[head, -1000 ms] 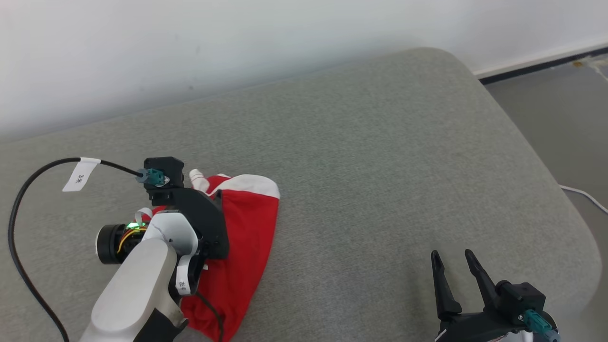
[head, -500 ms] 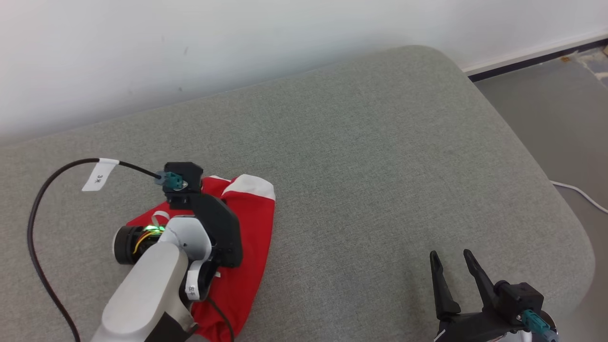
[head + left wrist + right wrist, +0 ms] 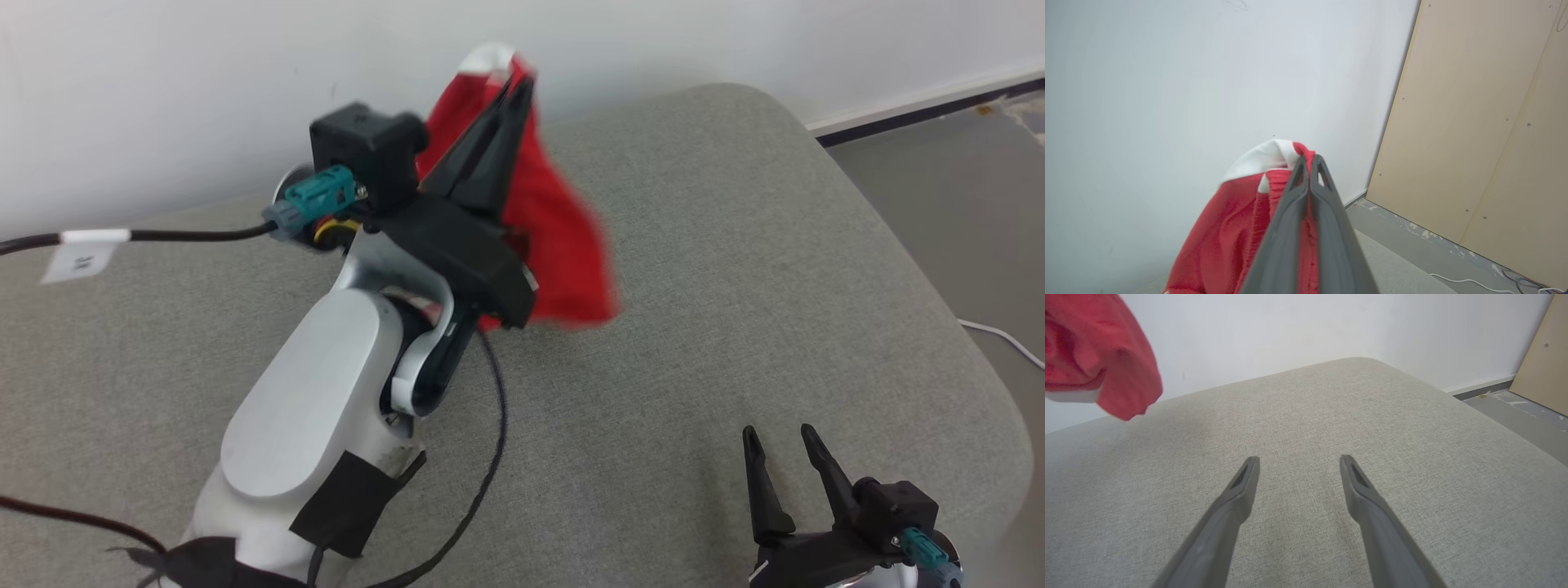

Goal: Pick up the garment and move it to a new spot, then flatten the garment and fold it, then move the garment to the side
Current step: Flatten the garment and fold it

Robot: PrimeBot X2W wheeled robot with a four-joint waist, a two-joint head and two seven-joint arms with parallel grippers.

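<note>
A red garment (image 3: 555,220) with white trim hangs in the air above the grey cushion (image 3: 735,269), blurred by motion. My left gripper (image 3: 518,77) is shut on its top edge, fingers pointing up and away. In the left wrist view the two fingers press together on the red garment (image 3: 1229,237), whose white band bunches by the left gripper (image 3: 1308,159) tips. My right gripper (image 3: 775,441) rests low at the lower right, open and empty. The right wrist view shows the right gripper (image 3: 1298,461) over bare cushion, with the red garment (image 3: 1098,359) hanging at upper left.
A white wall (image 3: 204,82) backs the cushion. Grey floor (image 3: 963,188) with a white cable (image 3: 1004,339) lies to the right, past the cushion's rounded edge. A black cable (image 3: 163,235) with a white tag trails from my left wrist. A beige panel (image 3: 1486,122) stands beyond.
My left gripper shut on the garment where it lay on the cushion, then lifted it up and to the right, clear of the surface. The right arm has stayed put.
</note>
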